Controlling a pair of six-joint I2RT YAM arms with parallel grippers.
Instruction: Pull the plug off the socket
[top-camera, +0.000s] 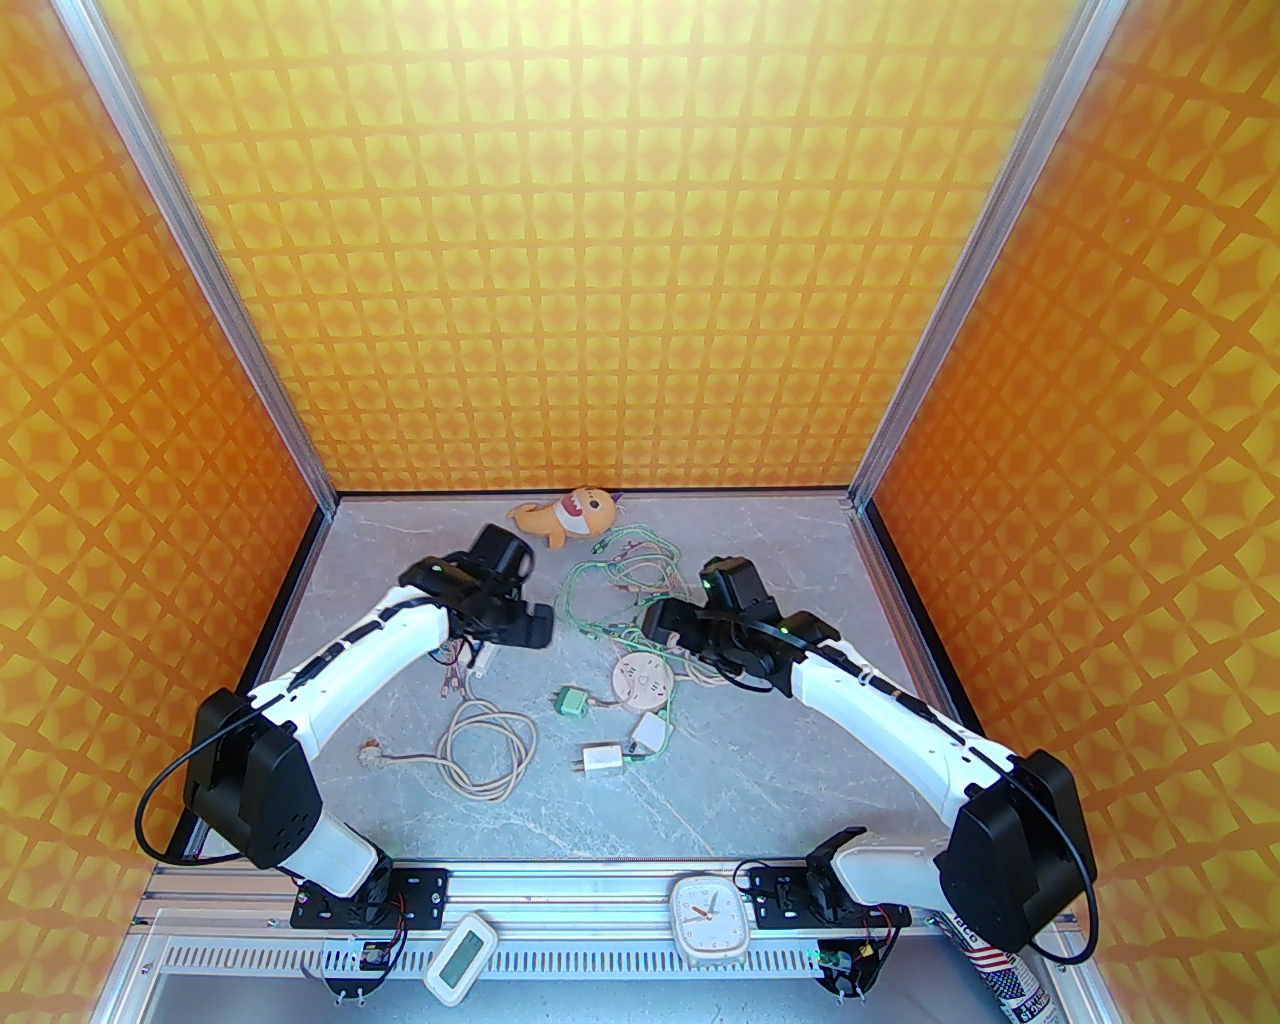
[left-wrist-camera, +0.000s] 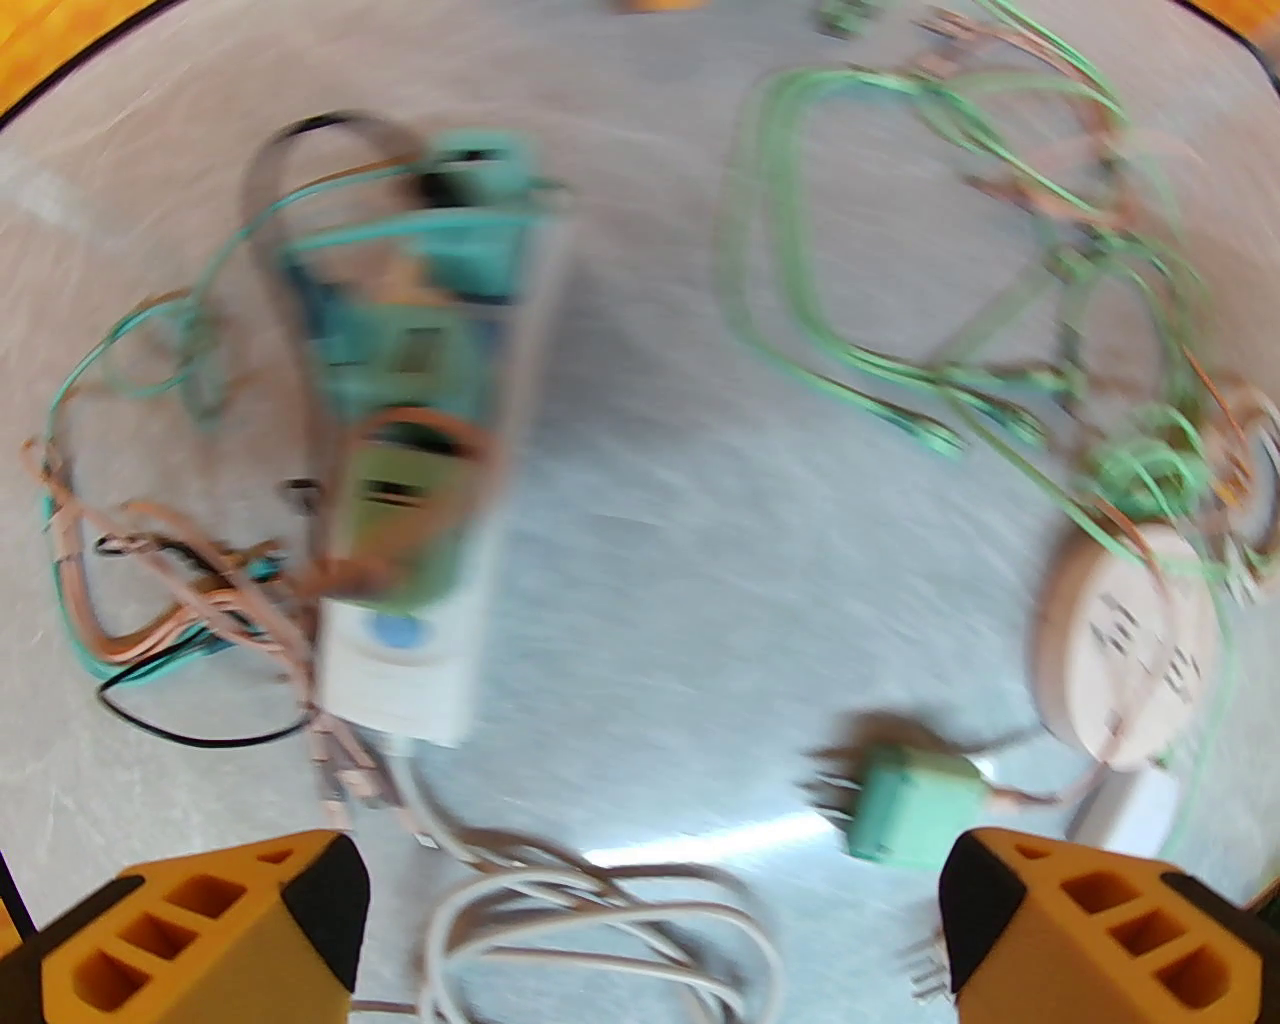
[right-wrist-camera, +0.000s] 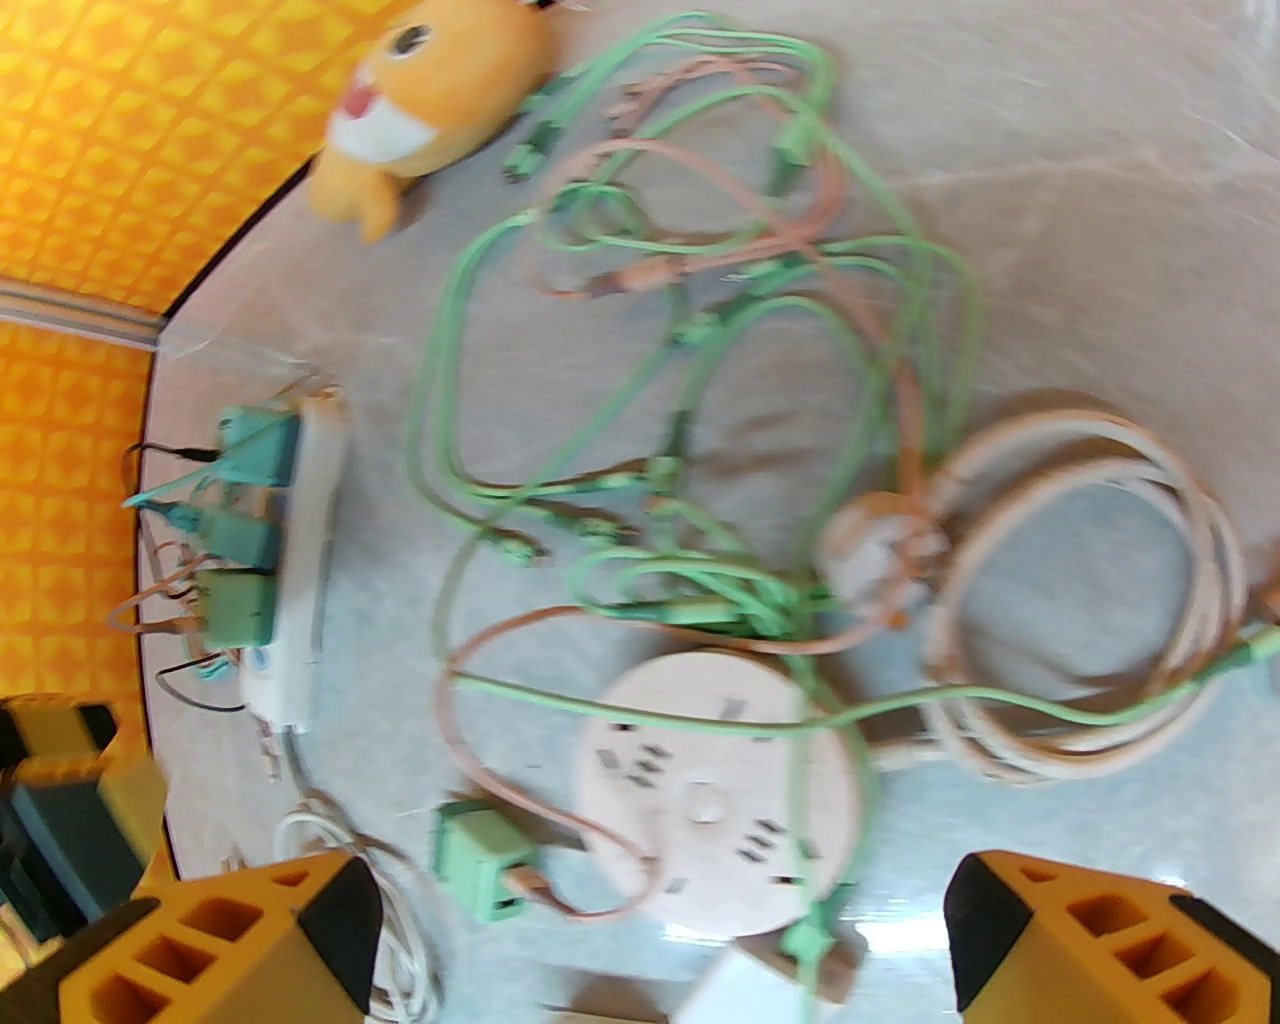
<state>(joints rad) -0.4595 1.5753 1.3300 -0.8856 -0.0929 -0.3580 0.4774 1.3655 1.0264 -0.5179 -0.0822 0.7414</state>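
A round pale pink socket (top-camera: 640, 682) (right-wrist-camera: 715, 790) lies mid-table with no plug in its top face. A loose green plug (top-camera: 572, 702) (left-wrist-camera: 915, 805) (right-wrist-camera: 485, 860) lies flat just left of it, trailing a pink cord. A white power strip (left-wrist-camera: 400, 650) (right-wrist-camera: 305, 570) holds three green plugs (left-wrist-camera: 430, 330) (right-wrist-camera: 245, 540) in a row. My left gripper (top-camera: 515, 625) (left-wrist-camera: 650, 935) hovers open above that strip, nothing between its orange fingers (left-wrist-camera: 200, 930). My right gripper (top-camera: 660, 622) (right-wrist-camera: 660, 940) hangs open over the round socket's far edge, holding nothing.
Tangled green and pink cables (top-camera: 620, 580) (right-wrist-camera: 760, 300) lie behind the socket. An orange plush toy (top-camera: 560, 515) (right-wrist-camera: 440, 90) sits at the back. A cream cable coil (top-camera: 487, 745) and two white adapters (top-camera: 602, 758) lie nearer the front. Orange walls enclose the table.
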